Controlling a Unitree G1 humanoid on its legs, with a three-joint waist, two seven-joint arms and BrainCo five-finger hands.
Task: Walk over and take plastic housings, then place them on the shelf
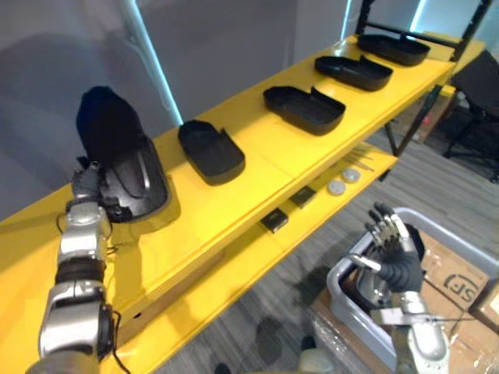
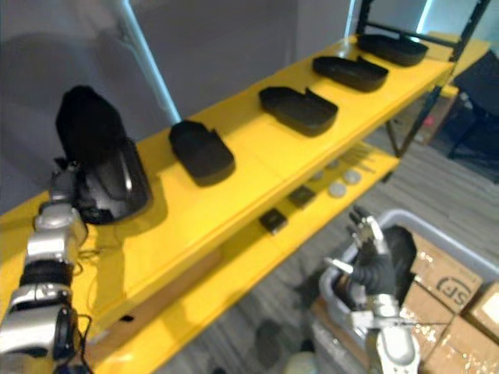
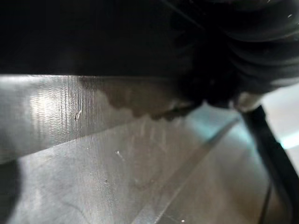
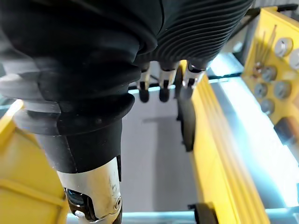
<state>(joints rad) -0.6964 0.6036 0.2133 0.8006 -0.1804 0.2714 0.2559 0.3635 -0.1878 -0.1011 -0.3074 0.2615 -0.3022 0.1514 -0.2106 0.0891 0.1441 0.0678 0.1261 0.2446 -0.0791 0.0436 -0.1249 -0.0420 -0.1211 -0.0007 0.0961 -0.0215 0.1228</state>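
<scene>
A black plastic housing (image 1: 134, 181) stands tilted on the left end of the yellow shelf top (image 1: 234, 199), its far end raised against the grey wall. My left hand (image 1: 88, 184) is at its near edge, curled on the rim; in the left wrist view the housing (image 3: 93, 32) is a dark mass close up. Several more black housings lie in a row along the shelf, the nearest (image 1: 210, 152) just to the right, then another (image 1: 304, 109). My right hand (image 1: 390, 243) hangs open and holds nothing above a grey bin (image 1: 347, 300).
The lower yellow shelf (image 1: 234, 273) carries small black blocks (image 1: 274, 221) and round discs (image 1: 336, 187). Cardboard boxes (image 1: 460, 280) sit inside the bin on the floor. A black shelf post (image 1: 417, 109) stands at the right end.
</scene>
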